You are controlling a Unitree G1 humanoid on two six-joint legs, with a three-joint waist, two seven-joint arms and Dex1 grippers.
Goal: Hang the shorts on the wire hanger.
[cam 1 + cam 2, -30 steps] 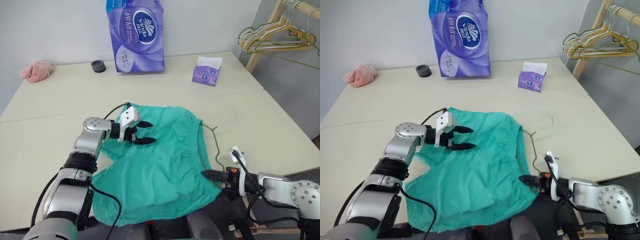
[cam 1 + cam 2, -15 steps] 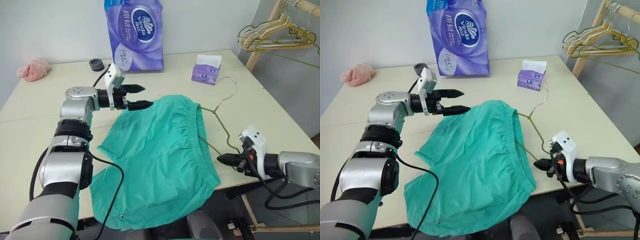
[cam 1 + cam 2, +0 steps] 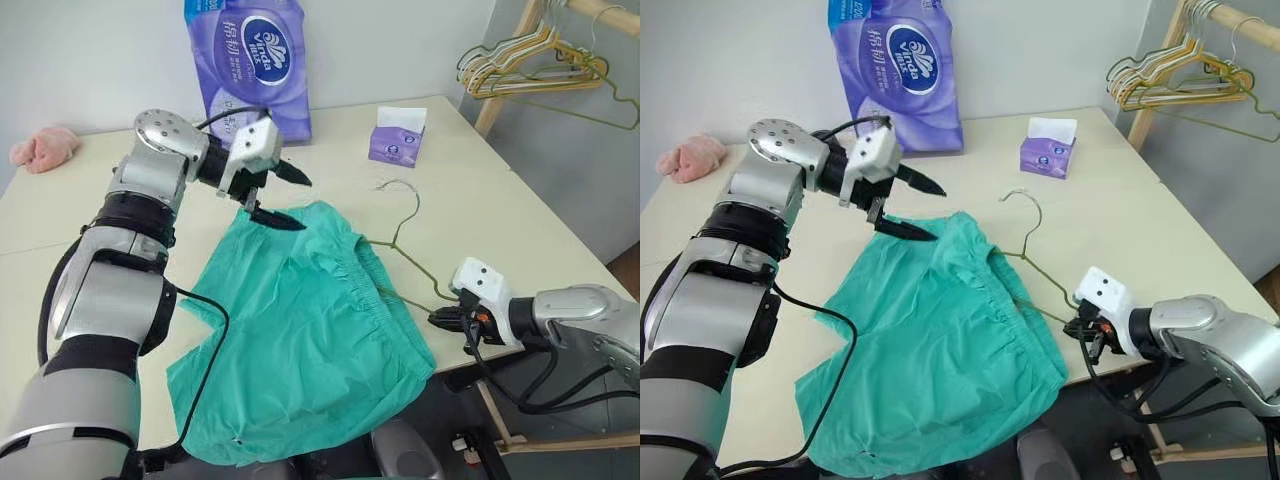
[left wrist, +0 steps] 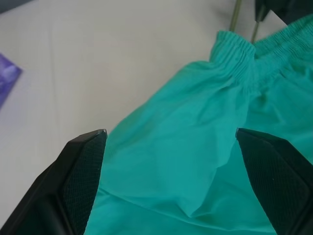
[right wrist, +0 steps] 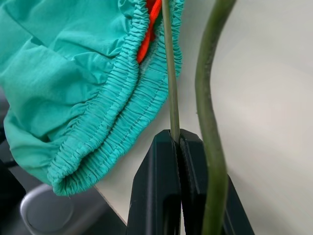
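Right claw (image 3: 436, 318) is clamped tight on the wire hanger (image 3: 408, 262), whose hook points away from it across the tabletop (image 3: 520, 225). The shorts (image 3: 305, 350) are spread just beside it. Left claw (image 3: 283, 197) hangs spread wide above their far edge, gripping nothing.

Far shoulder of wire hanger (image 3: 410, 262) hidden inside shorts (image 3: 310, 340). Near hem of shorts hung past table (image 3: 560, 250) edge, partly hidden behind robot arm. Purple tissue pack (image 3: 245, 60) cropped at top edge. Rail hangers (image 3: 530, 70) cropped at right edge.
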